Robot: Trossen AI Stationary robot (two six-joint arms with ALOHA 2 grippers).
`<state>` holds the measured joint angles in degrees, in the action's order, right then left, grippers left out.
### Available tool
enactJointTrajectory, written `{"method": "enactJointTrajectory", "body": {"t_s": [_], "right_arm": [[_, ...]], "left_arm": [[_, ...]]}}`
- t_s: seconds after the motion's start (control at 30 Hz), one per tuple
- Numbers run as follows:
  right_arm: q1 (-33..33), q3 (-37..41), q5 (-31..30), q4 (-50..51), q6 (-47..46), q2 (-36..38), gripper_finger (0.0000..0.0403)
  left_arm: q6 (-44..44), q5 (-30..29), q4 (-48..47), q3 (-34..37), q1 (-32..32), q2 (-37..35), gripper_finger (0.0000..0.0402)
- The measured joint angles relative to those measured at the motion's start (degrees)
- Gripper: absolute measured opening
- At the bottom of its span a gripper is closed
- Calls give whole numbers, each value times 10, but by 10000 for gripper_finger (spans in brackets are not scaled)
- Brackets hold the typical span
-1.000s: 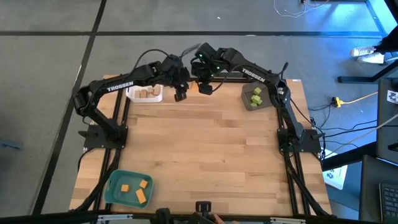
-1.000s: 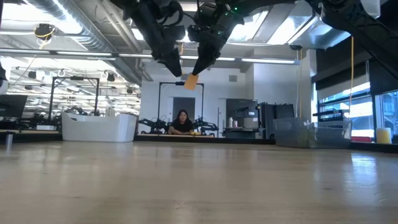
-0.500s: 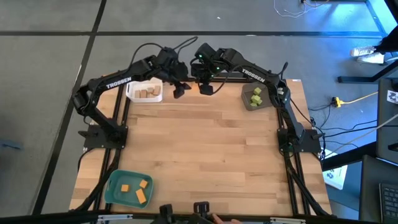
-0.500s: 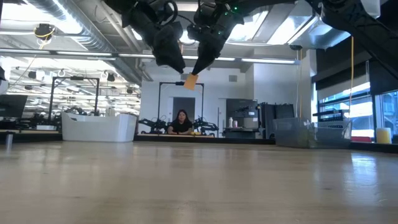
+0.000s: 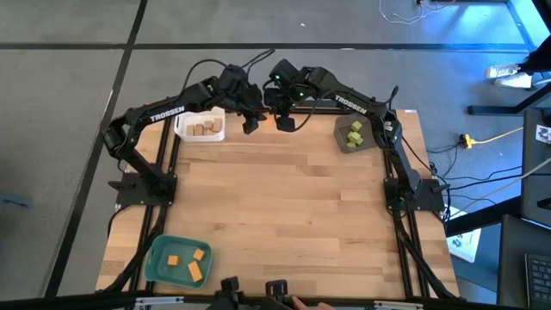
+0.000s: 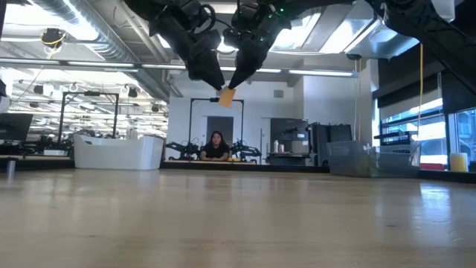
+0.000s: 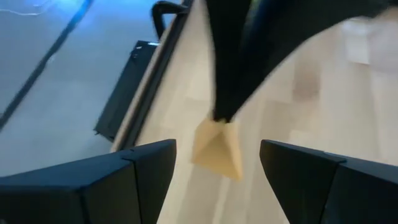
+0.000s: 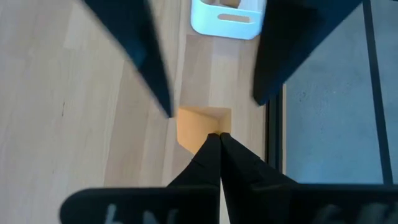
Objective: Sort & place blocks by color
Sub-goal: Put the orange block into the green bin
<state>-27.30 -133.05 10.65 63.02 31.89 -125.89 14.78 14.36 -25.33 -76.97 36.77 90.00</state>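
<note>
Wooden desk (image 5: 293, 198) from above: both arms meet at its far edge between the white tray (image 5: 201, 128) and the grey tray (image 5: 353, 136), right claw (image 5: 285, 121) pressed together on an orange block (image 5: 281, 121) held in the air. Low view: left claw (image 6: 213, 83) spread, its tips just beside the hanging block (image 6: 227, 97). Wrist views: the block (image 7: 216, 149) sits between the left fingers (image 7: 146, 174), apparently untouched; it looks light, rigid and smooth-faced, pinched only at a corner, so I'd take it by two flat opposite faces.
</note>
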Motion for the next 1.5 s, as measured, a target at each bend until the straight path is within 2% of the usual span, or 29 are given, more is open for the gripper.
{"method": "enactJointTrajectory", "body": {"t_s": [0.1,0.3,0.47,0.53,0.7,1.07,1.5], "right_arm": [[0,0,0,-1,1,0,0],[1,0,1,-5,1,0,0],[1,0,1,-6,1,0,0],[1,0,1,-6,1,0,0],[2,0,1,-6,1,0,0],[3,0,1,-7,1,0,0],[12,0,1,-22,1,0,0]], "left_arm": [[6,-18,3,0,6,0,229],[5,-8,2,0,21,0,228],[-6,64,2,0,37,0,227],[-6,72,3,0,37,0,227],[3,73,5,2,37,0,229],[10,73,66,54,33,0,227],[12,74,84,56,33,0,228]]}}
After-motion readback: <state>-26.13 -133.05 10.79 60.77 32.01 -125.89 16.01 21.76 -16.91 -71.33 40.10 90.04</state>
